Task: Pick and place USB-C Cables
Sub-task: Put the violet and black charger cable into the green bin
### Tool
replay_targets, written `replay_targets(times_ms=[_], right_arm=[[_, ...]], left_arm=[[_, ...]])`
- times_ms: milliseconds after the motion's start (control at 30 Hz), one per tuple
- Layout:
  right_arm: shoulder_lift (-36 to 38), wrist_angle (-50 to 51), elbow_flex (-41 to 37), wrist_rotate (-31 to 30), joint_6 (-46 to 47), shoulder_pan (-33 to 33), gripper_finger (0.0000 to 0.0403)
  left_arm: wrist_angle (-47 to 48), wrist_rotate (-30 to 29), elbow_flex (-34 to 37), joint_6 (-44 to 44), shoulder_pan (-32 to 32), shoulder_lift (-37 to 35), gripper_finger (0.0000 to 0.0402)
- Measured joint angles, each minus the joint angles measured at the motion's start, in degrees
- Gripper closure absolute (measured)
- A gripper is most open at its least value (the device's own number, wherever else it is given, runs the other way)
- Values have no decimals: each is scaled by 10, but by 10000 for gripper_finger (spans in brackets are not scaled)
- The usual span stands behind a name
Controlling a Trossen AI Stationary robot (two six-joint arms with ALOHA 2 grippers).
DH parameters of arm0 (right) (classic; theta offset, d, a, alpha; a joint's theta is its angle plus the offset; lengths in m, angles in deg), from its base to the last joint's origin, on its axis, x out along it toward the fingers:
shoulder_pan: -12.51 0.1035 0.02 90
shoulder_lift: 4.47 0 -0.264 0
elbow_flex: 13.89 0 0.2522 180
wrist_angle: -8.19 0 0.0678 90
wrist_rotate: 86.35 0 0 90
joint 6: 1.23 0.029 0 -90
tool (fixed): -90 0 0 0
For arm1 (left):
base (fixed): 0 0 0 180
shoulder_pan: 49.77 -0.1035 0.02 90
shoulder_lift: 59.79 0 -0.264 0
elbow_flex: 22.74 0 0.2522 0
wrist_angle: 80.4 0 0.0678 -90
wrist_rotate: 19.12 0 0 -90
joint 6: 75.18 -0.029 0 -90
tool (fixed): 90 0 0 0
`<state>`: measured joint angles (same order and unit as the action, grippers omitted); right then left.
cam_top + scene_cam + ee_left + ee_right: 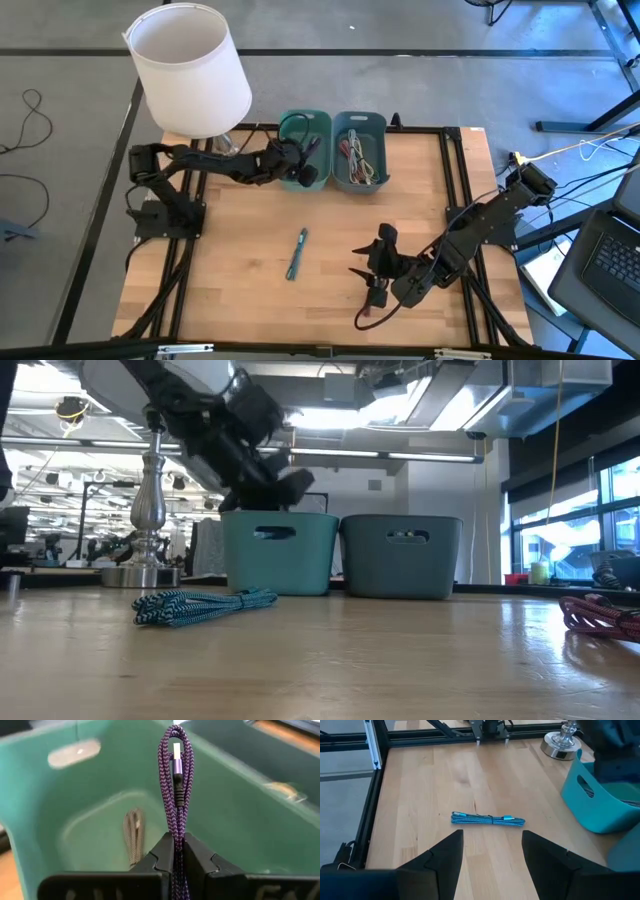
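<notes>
Purple cable (pixel 176 795) stands pinched between the shut fingers of the left gripper (pixel 300 165), which reaches from the table's left edge over the left bin (pixel 318 122). One grey cable (pixel 133 836) lies on that bin's floor. Several mixed cables (pixel 358 158) fill the right bin (pixel 361 121). On the wood, a teal cable (pixel 297 252) lies between the arms. Near the front, the right gripper (pixel 376 272) hovers with fingers spread, empty. A red cable (pixel 603 614) by it is partly cut off. A lamp (pixel 190 68) hides the table's back left corner.

Bare table (pixel 240 270) round teal cable (pixel 297 253); lamp (pixel 190 70) stands left of left bin (pixel 288 122).
</notes>
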<state>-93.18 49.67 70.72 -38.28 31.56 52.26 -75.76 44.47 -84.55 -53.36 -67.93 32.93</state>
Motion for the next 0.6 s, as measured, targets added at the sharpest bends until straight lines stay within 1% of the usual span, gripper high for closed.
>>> replay_targets(times_ms=[167,400,467,600], right_arm=[[0,0,0,2,0,0,198],[0,0,0,2,0,0,198],[0,0,0,2,0,0,198],[0,0,0,12,1,0,198]], left_arm=[[-3,8,-1,15,-14,40,386],[-10,55,0,34,-26,69,384],[-29,56,0,35,-26,69,370],[-54,71,0,27,-26,65,328]])
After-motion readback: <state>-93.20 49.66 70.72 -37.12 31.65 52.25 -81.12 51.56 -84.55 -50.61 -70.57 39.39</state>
